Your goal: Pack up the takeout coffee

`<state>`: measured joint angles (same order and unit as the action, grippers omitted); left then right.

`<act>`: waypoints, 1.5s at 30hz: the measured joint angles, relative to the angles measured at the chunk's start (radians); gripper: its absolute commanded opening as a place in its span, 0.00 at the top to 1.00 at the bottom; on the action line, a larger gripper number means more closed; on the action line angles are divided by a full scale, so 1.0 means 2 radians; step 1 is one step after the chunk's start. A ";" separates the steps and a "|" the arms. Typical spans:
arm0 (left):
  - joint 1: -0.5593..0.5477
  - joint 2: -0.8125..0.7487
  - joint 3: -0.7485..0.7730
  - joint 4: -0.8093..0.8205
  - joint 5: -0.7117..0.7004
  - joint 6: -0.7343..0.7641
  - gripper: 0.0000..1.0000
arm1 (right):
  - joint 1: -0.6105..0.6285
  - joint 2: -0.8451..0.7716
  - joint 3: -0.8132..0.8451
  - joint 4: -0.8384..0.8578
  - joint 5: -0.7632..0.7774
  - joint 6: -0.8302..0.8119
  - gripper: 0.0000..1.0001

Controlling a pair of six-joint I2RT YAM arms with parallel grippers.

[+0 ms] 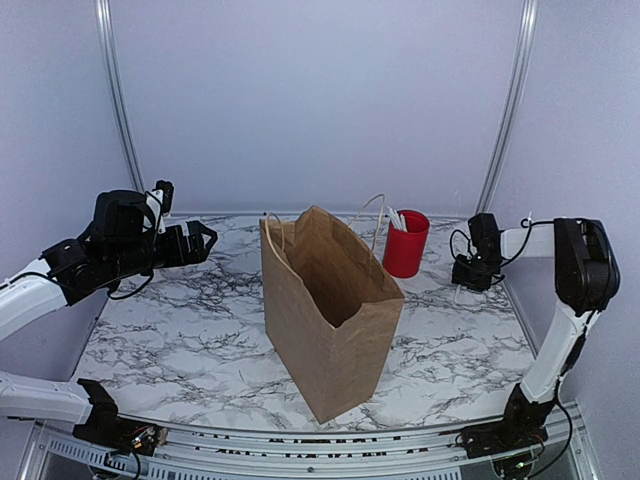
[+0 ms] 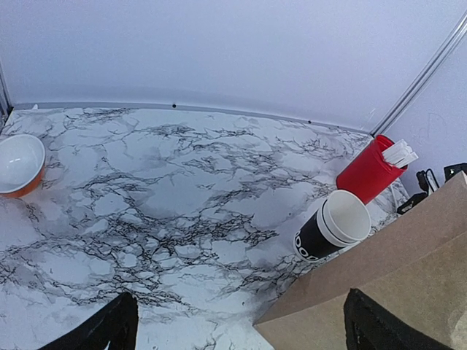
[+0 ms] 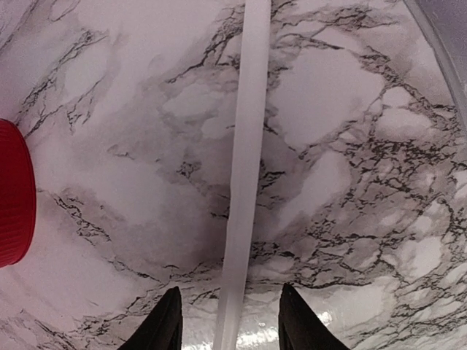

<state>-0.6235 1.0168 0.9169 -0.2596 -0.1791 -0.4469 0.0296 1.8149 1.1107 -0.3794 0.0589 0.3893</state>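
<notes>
Left end effector point(image 1: 205, 241) hung spread wide above the counter point(image 2: 146, 219), gripping nothing. The stacked coffee cups point(image 2: 332, 226), cream ones nested in the black, sat on the counter just beside the brown paper bag point(image 1: 330, 310) and near the red cup point(image 2: 368, 171). Right end effector point(image 3: 230, 292) stood parted, a thin white strip point(image 3: 244, 146) running between its fingers, touching neither.
</notes>
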 measured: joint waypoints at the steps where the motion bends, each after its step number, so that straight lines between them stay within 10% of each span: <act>1: 0.000 -0.001 0.000 0.000 -0.001 0.000 0.01 | 0.000 0.008 0.002 0.001 -0.001 0.000 0.56; 21: 0.000 -0.010 -0.006 0.000 -0.005 0.003 0.01 | 0.008 0.053 0.023 0.031 0.046 -0.011 0.96; 45: 0.000 -0.001 -0.006 0.000 -0.004 0.003 0.01 | 0.060 -0.177 -0.015 0.012 0.061 -0.010 1.00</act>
<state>-0.6235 1.0142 0.9047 -0.2596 -0.1879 -0.4416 0.1486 1.4605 1.0798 -0.3561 0.1814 0.3687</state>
